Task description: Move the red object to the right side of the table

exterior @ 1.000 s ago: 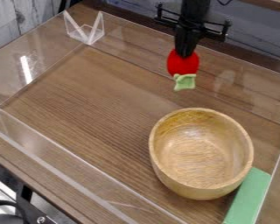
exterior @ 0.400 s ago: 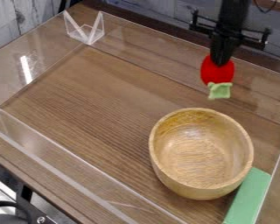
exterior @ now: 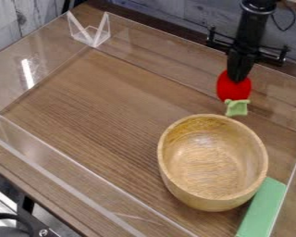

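- A clear acrylic bracket (exterior: 89,30) stands at the upper left of the frame, against the far wall of the table (exterior: 101,106).
- Low clear walls border the wood-grain top.
- A wooden bowl (exterior: 213,163) sits right of centre in the lower half and is the nearest thing to the carried load.
- The red object (exterior: 235,86) is at the upper right, just above the bowl's far rim in the picture and apart from it.
- Its green leafy end points down; contact with the tabletop cannot be determined.
- A flat light-green block (exterior: 265,209) lies at the lower right edge, just beside the bowl.
- Compared with one second earlier, the gripper (exterior: 240,70) and the red object sit further right and slightly lower in the frame. The bowl, block and bracket are unchanged.
- The black arm (exterior: 252,28) descends vertically from the top edge.
- The gripper points straight down, its fingers clamped narrowly on the top of the red object.
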`<state>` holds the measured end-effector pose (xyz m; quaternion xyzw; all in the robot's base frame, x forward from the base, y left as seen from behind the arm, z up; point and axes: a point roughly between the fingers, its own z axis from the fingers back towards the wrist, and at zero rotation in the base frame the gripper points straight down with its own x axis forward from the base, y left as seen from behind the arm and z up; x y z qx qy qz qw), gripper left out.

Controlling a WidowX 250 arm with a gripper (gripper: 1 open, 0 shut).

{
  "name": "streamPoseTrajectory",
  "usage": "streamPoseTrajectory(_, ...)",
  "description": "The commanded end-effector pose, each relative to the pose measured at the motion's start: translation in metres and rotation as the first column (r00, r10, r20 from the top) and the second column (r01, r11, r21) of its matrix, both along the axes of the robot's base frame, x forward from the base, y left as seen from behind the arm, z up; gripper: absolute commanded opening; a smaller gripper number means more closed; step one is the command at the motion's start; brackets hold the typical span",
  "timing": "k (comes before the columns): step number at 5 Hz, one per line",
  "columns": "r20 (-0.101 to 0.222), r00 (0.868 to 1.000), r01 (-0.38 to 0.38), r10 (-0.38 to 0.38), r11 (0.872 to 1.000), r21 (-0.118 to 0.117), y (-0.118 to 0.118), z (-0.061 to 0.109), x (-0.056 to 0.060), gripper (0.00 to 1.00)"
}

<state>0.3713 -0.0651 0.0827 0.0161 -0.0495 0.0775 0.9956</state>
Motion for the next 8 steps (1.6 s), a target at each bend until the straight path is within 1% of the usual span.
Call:
streamPoseTrajectory(1, 0.039, 0.999, -0.034, 0.034, 0.999, -0.003, 0.009, 0.009, 0.001, 0.00)
streamPoseTrajectory(3, 0.023, 0.998, -0.067, 0.067, 0.998, -0.003, 0.021, 0.000, 0.000, 0.00)
streamPoseTrajectory(4, 0.017, 0.997, -0.082, 0.082, 0.997, -0.004, 0.028, -0.003, -0.002, 0.00)
streamPoseTrajectory(6, 0.018, 0.995, -0.095, 0.095, 0.995, -0.014, 0.036, 0.000, -0.007, 0.00)
streamPoseTrajectory(8, 0.042, 0.994, -0.095, 0.097, 0.995, -0.037, 0.031, 0.016, -0.011, 0.00)
